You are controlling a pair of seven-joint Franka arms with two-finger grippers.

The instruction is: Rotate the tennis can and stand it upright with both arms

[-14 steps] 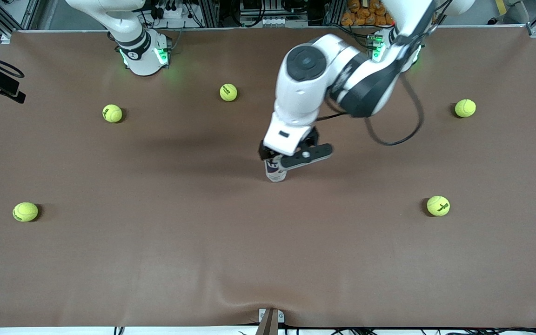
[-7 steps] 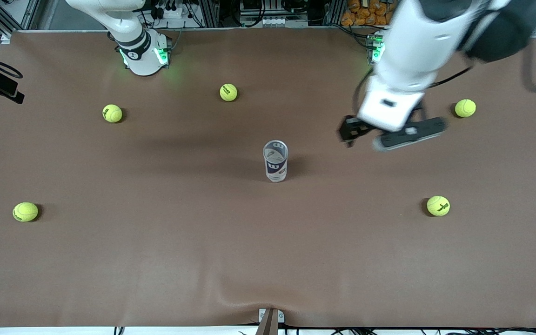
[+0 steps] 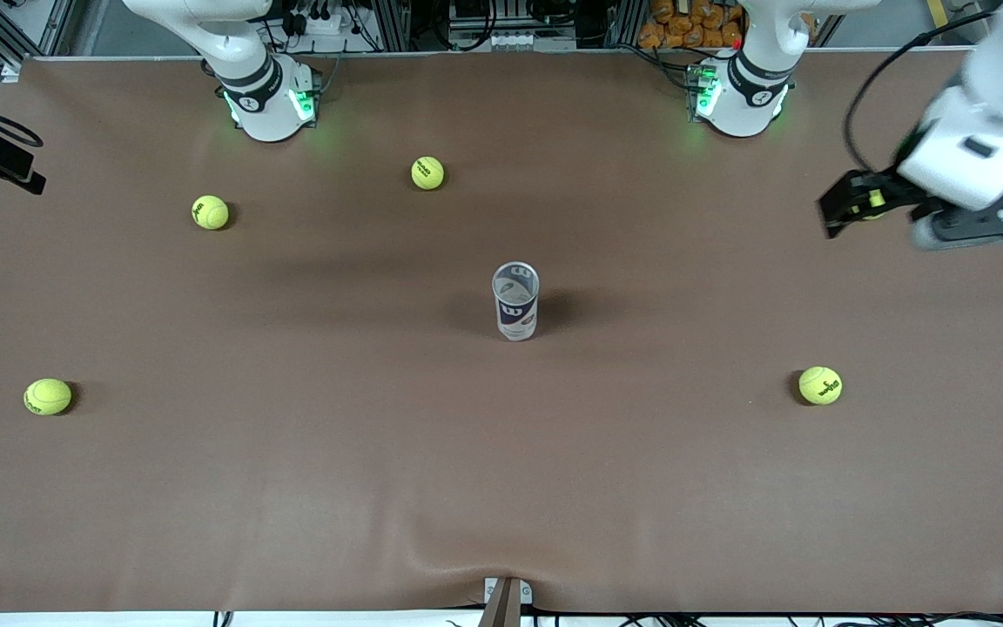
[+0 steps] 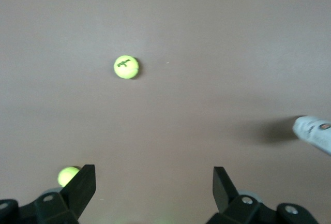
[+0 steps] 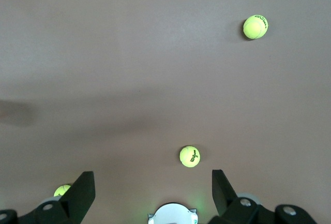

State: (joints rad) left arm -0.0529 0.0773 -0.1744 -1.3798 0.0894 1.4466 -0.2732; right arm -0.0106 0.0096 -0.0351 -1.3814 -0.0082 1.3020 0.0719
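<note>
Currently the tennis can (image 3: 515, 301) stands upright near the middle of the brown desk (image 3: 310, 488), silvery rim up and long axis vertical, with nothing touching it. Going across the front view from the right arm's end: one tennis ball (image 3: 48, 396) lies close to the front camera, a second (image 3: 210, 212) sits farther from it, and a third (image 3: 427, 172) lies toward the right arm's base (image 3: 266, 100). The right tool is partly seen at the edge of the front view; in the right wrist view the right tool (image 5: 151, 195) hangs high over the desk near its own base, fingers (image 5: 83, 192) spread wide and holding nothing. The arm appears to be waiting. Past the can, toward the left arm's end, a fourth ball (image 3: 820, 385) lies nearer to the front camera than the can. The left tool (image 3: 893, 213) is up in the air over the desk's edge at the left arm's end, well apart from the can, over a fifth ball partly hidden by it. The left wrist view shows its fingers (image 4: 81, 190) wide apart and empty, the can (image 4: 314, 133) at the margin of that view. Judgement: the uprighting looks done. The can lies from the left tool toward the desk's centre, roughly between the two bases, so neither arm is clearly nearer. Any further move should keep clear of the can, since a tall slim tube would tip at a light knock.
</note>
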